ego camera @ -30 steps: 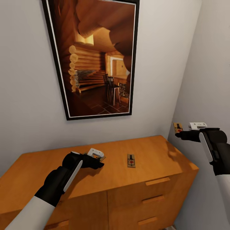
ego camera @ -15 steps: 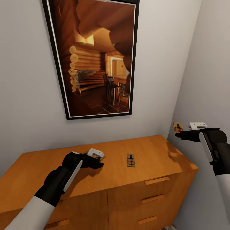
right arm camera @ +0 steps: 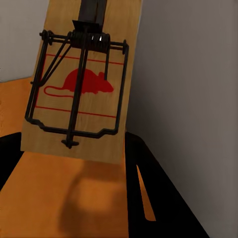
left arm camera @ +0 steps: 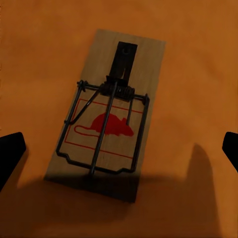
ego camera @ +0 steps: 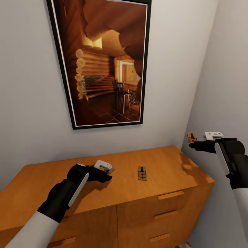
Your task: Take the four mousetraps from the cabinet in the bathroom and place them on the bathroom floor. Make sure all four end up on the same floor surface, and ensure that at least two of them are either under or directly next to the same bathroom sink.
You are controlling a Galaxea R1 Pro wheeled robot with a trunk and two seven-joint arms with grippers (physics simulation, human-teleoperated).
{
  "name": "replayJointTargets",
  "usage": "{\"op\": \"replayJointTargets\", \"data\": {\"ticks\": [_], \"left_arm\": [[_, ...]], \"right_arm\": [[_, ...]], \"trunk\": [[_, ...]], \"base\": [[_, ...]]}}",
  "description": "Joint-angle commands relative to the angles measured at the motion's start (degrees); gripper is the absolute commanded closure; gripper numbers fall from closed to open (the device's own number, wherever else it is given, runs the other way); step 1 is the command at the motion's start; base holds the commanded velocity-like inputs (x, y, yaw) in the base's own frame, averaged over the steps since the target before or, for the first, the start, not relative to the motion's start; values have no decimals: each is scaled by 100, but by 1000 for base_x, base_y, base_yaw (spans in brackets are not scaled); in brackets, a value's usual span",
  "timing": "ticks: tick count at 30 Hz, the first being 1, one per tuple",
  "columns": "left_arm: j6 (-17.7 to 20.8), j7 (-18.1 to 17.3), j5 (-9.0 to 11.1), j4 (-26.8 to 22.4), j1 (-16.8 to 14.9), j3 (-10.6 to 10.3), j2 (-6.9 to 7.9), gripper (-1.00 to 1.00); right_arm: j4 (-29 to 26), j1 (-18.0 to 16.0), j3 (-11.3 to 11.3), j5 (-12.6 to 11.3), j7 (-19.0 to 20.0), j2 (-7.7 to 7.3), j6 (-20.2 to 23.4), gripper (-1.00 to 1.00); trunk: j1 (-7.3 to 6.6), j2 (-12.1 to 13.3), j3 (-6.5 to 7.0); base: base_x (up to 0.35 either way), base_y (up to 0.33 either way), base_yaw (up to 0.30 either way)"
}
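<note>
From the head camera I saw my left gripper (ego camera: 107,173) low over the cabinet (ego camera: 165,162), a trap (ego camera: 141,173) lying loose to its right. My left wrist camera showed another trap (left arm camera: 106,116) flat between spread jaws, long axis running ahead. My right gripper (right arm camera: 74,148) was clamped on a raised trap (right arm camera: 82,79).

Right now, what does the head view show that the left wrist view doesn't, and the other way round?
Head view alone: the framed cabin picture, the cabinet's drawer fronts, a loose mousetrap mid-top, and the right gripper holding a mousetrap in the air. Left wrist view alone: the red mouse print and wire bar on the mousetrap under the left gripper, with the jaws spread wide either side. Both share the orange cabinet top.
</note>
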Motion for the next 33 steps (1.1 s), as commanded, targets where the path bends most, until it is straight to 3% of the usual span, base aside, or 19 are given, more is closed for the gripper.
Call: {"op": "replayJointTargets", "data": {"ticks": [1,21,33], "left_arm": [[26,31,53,-4,-6,-9,5,-100],[16,40,45,8,-6,-9,4,-100],[11,40,37,6,-6,-9,5,-100]], "right_arm": [[-3,-5,-5,-63,-22,0,28,100],[-3,-5,-5,-65,-22,0,28,100],[-3,-5,-5,-64,-22,0,28,100]], "trunk": [[0,-4,-7],[0,-4,-7],[0,-4,-7]], "base": [[3,8,0],[1,3,0],[31,91,0]]}}
